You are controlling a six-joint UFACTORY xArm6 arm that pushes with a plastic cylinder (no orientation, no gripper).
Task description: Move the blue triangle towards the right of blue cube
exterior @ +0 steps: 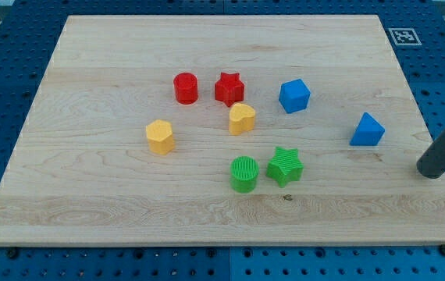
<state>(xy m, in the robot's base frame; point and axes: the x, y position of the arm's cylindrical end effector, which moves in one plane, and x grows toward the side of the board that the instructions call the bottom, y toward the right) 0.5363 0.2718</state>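
The blue triangle lies on the wooden board at the view's right. The blue cube sits up and to the left of it, with a clear gap between them. My rod comes in from the view's right edge, and my tip rests on the board to the right of and slightly below the blue triangle, not touching it.
A red cylinder and a red star sit left of the blue cube. A yellow heart-shaped block and a yellow block lie lower. A green cylinder and a green star stand near the bottom middle. The board's right edge is close to my tip.
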